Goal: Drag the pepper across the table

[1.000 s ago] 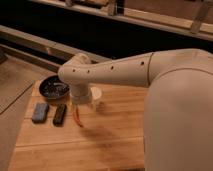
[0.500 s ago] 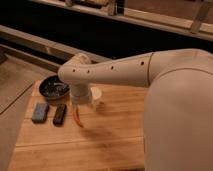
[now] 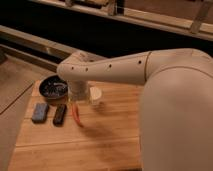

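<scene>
The pepper (image 3: 77,115), a slender curved red-orange chili, lies on the light wooden table (image 3: 105,142), left of its middle. My gripper (image 3: 78,98) hangs from the white arm right above the pepper's upper end, at the end of the wrist. The arm covers the gripper's tip, but it is well above the pepper and doesn't touch it.
A dark round bowl (image 3: 53,88) sits at the table's far left. A blue-grey block (image 3: 40,112) and a black bar (image 3: 60,114) lie left of the pepper. A small white cup (image 3: 95,95) stands just right of the gripper. My bulky white arm fills the right side.
</scene>
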Robot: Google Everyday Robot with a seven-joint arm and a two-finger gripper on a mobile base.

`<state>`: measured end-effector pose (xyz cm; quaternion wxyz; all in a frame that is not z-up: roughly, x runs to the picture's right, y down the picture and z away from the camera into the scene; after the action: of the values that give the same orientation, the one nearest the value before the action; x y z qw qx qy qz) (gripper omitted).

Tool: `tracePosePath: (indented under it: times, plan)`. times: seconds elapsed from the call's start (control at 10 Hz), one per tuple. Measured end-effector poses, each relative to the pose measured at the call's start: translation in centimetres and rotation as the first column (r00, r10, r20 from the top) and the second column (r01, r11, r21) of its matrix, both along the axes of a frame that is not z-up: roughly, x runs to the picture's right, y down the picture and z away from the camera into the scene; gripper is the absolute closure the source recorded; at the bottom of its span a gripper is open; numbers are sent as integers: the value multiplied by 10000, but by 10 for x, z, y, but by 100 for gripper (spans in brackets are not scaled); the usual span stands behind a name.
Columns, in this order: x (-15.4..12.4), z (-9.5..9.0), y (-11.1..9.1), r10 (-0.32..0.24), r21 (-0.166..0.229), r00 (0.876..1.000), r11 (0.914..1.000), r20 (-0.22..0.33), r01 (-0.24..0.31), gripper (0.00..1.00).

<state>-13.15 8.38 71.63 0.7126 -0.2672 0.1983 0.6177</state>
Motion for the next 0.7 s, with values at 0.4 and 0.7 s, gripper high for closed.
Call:
tracePosePath:
  times: [0.4,0.7]
  plan:
    - [-13,10,24,-707,-545,9968,9959,377,726,35]
    - [-8,28,19,-986,-902,9949,9909,223,1003,35]
